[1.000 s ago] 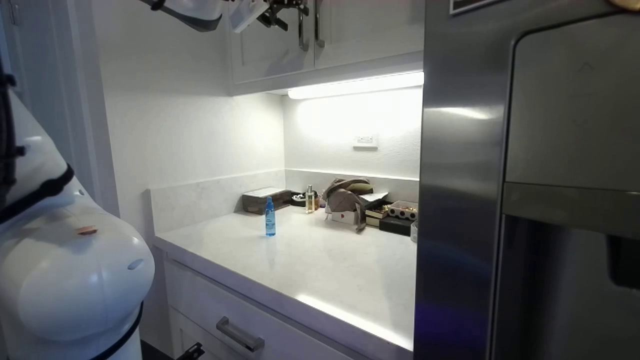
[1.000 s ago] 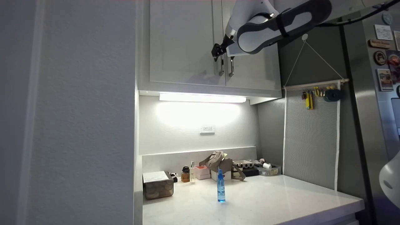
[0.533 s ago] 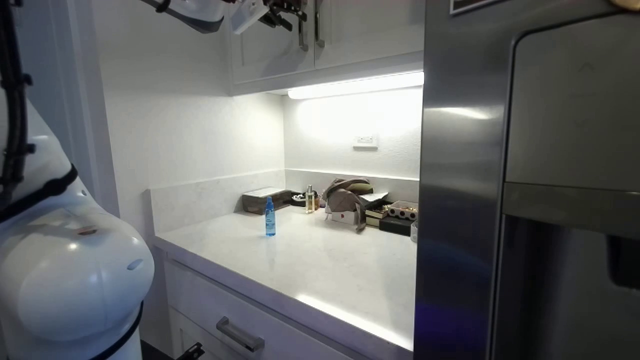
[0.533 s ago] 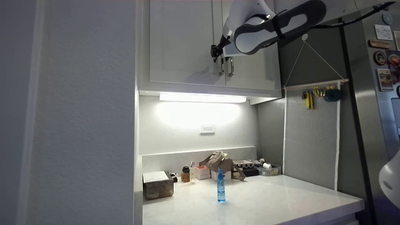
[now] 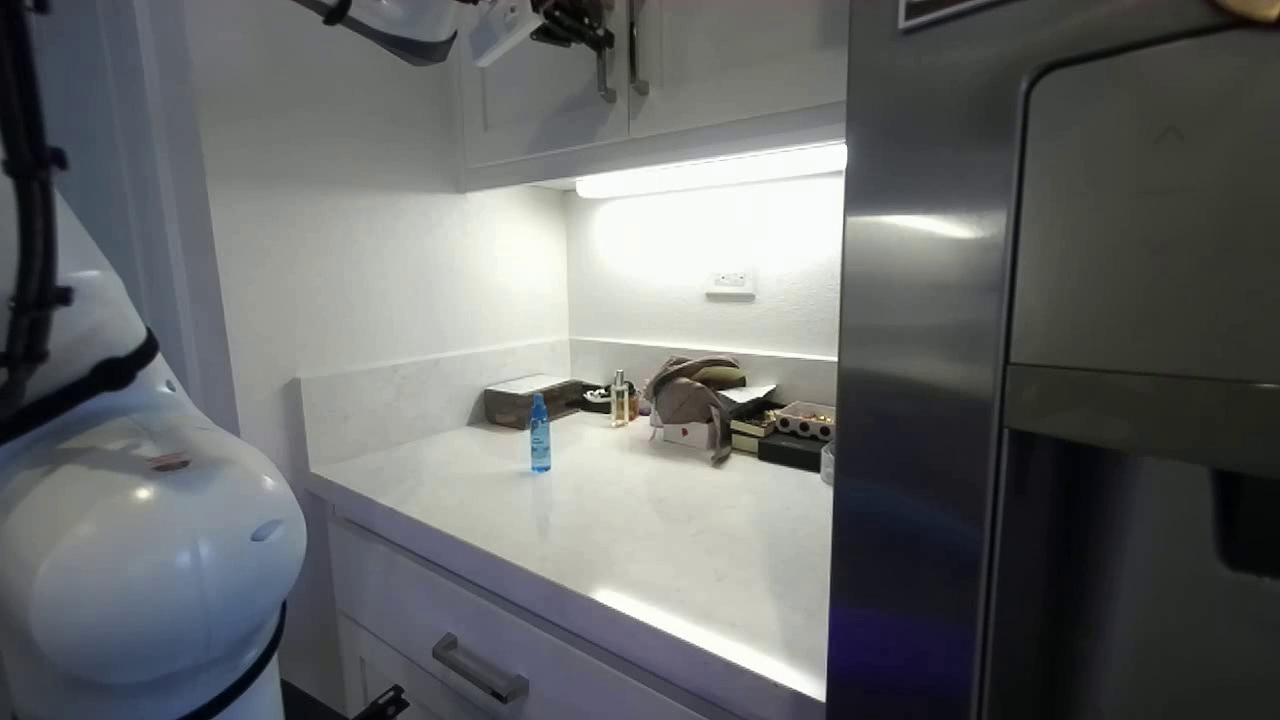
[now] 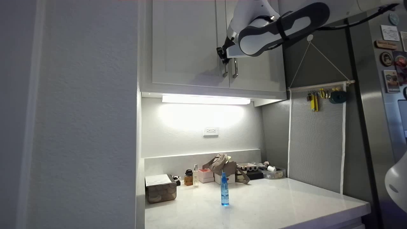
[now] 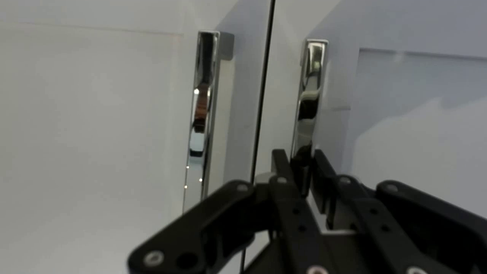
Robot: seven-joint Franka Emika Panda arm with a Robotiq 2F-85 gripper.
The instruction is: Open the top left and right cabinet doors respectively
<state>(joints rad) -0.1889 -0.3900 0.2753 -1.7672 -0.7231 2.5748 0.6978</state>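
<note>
Wrist view: fingers (image 7: 282, 167) only bar-width apart, gripping chrome bar handle (image 7: 309, 99) of left cabinet door (image 7: 414, 160); right cabinet door (image 7: 95, 121) beside it, both closed. In an exterior view, both doors above back edge of desk (image 6: 283, 206), smoky plastic box (image 6: 160, 193) near its back left corner. In an exterior view, blue bottle (image 5: 541, 438) upright, in from the left edge.

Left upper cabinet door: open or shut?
Shut: in an exterior view the left door lies flush with the right door; the wrist view shows a thin seam between them.
</note>
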